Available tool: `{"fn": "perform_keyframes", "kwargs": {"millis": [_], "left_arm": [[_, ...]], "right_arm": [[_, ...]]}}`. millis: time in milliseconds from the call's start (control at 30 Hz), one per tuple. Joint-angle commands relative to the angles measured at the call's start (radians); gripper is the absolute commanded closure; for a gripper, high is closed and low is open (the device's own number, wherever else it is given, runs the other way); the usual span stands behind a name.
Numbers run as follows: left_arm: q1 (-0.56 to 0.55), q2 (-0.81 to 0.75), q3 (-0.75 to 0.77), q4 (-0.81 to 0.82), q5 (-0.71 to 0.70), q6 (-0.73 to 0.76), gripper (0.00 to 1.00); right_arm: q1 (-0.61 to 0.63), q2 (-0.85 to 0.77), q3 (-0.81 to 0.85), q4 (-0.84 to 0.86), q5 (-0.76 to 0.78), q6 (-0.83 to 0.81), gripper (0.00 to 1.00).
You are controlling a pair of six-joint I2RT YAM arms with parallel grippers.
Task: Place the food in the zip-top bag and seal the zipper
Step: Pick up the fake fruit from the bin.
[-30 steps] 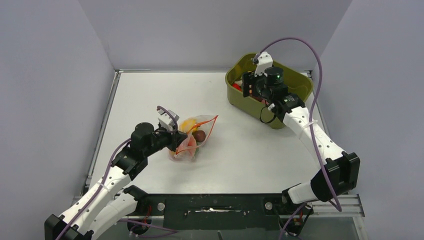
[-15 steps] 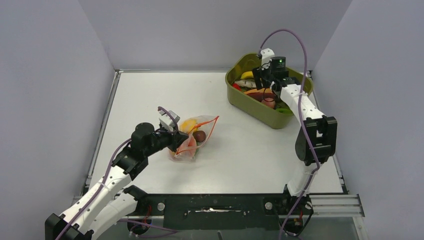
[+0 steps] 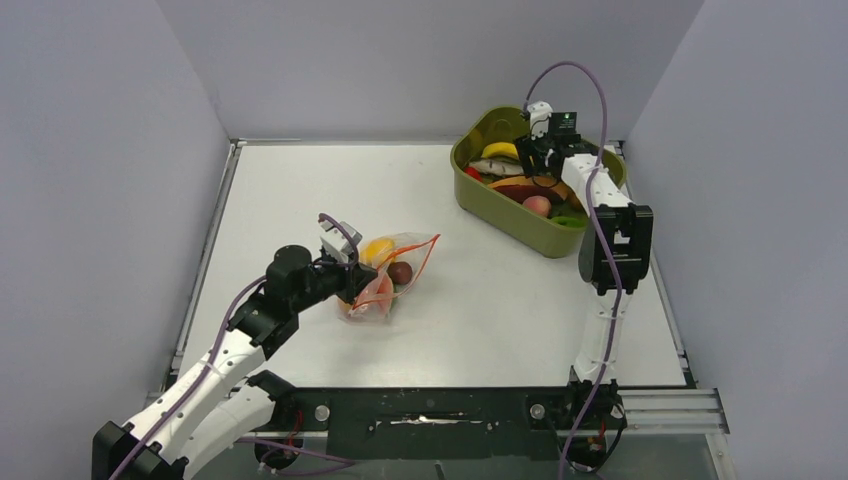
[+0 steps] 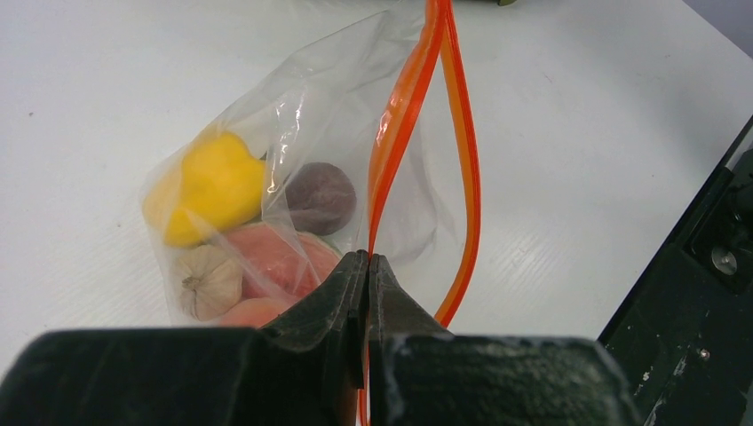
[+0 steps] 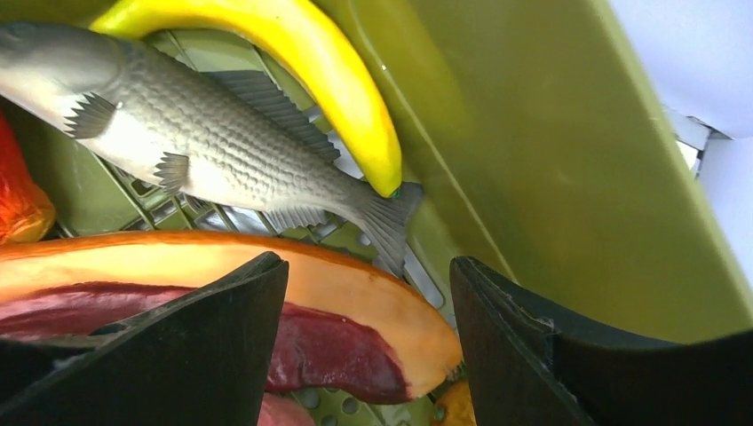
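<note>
The clear zip-top bag (image 3: pixel 397 268) lies at the table's middle left, its mouth gaping. My left gripper (image 4: pixel 368 259) is shut on one side of the red-orange zipper (image 4: pixel 468 160). Through the plastic I see food: a yellow pepper (image 4: pixel 213 185), a dark purple piece (image 4: pixel 321 197), a pink-red piece (image 4: pixel 280 256) and a pale garlic bulb (image 4: pixel 206 282). My right gripper (image 5: pixel 368 266) hangs open inside the olive tub (image 3: pixel 508 222), its jaws straddling the tip of an orange-rinded slice with dark red flesh (image 5: pixel 355 306) without touching it. A banana (image 5: pixel 330 71) lies just beyond.
A grey toy fish (image 5: pixel 204 124) lies in the tub beside the banana. A peach (image 3: pixel 537 205) and other toy pieces fill the tub's near side. The tub wall (image 5: pixel 550 160) rises close on the right of my right gripper. Grey walls enclose the table.
My right arm has folded upright and swung its gripper toward the tub's far right side, over the banana and slice. The left gripper and bag have stayed put.
</note>
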Motion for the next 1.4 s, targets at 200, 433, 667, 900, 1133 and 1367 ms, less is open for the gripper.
{"fn": "perform_keyframes", "kwargs": {"millis": [200,433,667,900,1133,1367], "left_arm": [[-0.003,0.008,-0.002,0.067,-0.015,0.003,1.00],[-0.003,0.028,0.001,0.070,-0.024,0.007,1.00],[-0.002,0.030,0.001,0.069,-0.021,0.008,1.00],[-0.002,0.032,0.003,0.071,-0.017,0.004,1.00],[-0.004,0.018,-0.001,0.073,-0.019,-0.001,1.00],[-0.004,0.009,-0.003,0.076,-0.018,-0.010,1.00]], "right_arm": [[0.000,0.102,0.083,0.131,-0.032,-0.064,0.32],[0.000,0.219,0.208,0.124,-0.037,-0.068,0.33],[0.000,0.283,0.225,0.135,-0.031,-0.098,0.37],[-0.001,0.213,0.125,0.193,-0.036,-0.106,0.48],[0.001,0.150,0.109,0.199,-0.024,-0.074,0.65],[0.009,0.034,-0.021,0.283,-0.031,-0.030,0.73]]}}
